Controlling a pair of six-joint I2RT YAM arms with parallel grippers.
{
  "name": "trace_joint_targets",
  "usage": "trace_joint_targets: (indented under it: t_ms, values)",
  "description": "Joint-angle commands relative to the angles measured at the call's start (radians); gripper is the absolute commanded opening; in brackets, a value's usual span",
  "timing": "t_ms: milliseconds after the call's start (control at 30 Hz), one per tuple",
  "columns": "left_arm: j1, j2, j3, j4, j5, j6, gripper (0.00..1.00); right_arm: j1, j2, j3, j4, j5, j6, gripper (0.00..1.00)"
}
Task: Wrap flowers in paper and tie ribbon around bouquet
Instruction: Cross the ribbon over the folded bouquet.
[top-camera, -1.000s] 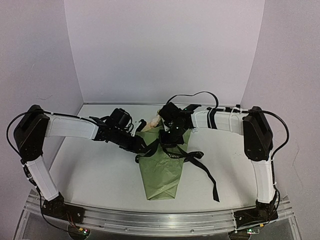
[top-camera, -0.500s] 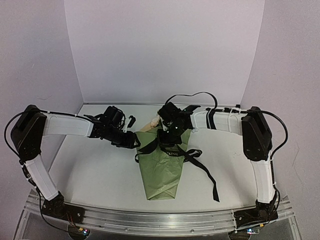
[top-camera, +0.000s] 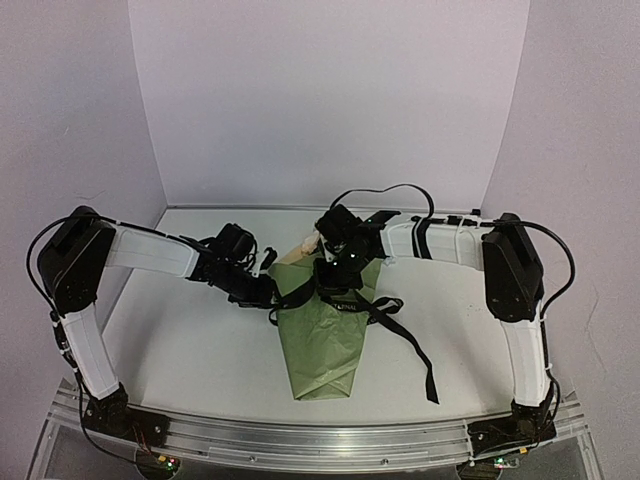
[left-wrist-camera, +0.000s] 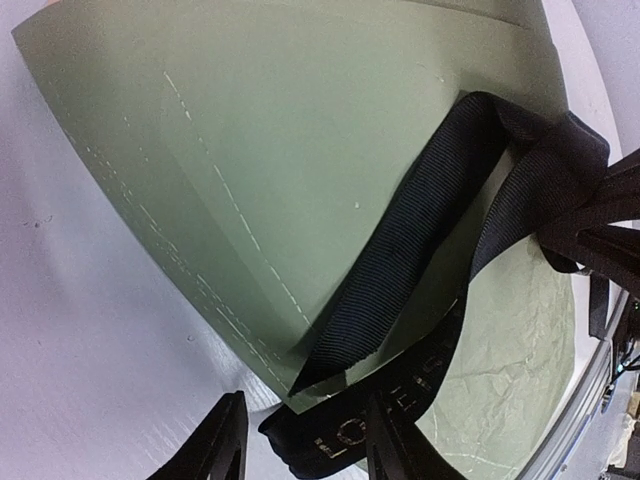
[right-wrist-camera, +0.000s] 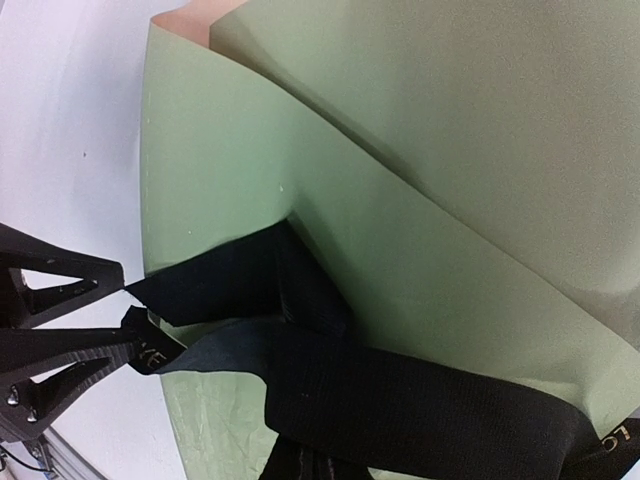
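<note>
1. The tabletop (top-camera: 180, 340) carries the bouquet (top-camera: 325, 345) near its middle. The cone lies flat, narrow end toward the arm bases and wide mouth away from them.
2. The paper (left-wrist-camera: 250, 150) is already folded round, olive face outward (a sliver of tan shows at one edge in the right wrist view).
3. The ribbon (top-camera: 405, 335) crosses over itself on the upper part of the cone. One long tail trails off to the right across the tabletop.
4. The right claw (right-wrist-camera: 128, 318) is pressed together, pinching a strand of ribbon over the middle of the paper.
5. The left claw (left-wrist-camera: 310, 415) is spread at the cone's left edge. The lettered ribbon end lies between its fingers, not clamped.
6. The flowers (top-camera: 308, 241) show only as a pale bit at the wide mouth, between the two claws.
7. Wrapping looks done and tying is the step in hand. The next move likely calls for the left claw to close on that lettered end. It would then pull against the right claw's hold, gently enough not to drag the paper open.
</note>
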Motion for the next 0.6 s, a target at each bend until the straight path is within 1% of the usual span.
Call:
trace_joint_targets:
  t_ms: [0,167,300,433,567]
  values:
    - [-0.002,0.011,0.043,0.023,0.029,-0.011,0.40,-0.003,0.007,0.037,0.014,0.004,0.005,0.00]
    - [-0.002,0.025,0.058,0.036,0.033,-0.013,0.38,-0.002,0.005,0.037,0.014,0.004,0.003,0.00]
    - [-0.002,0.044,0.076,0.040,0.040,-0.016,0.32,-0.003,0.002,0.036,0.013,0.004,0.002,0.00]
    - [-0.002,0.050,0.081,0.045,0.046,-0.020,0.21,-0.004,-0.002,0.033,0.012,0.005,0.000,0.00]
    - [-0.002,0.030,0.072,0.051,0.024,-0.024,0.02,-0.003,-0.006,0.026,0.012,0.005,-0.002,0.00]
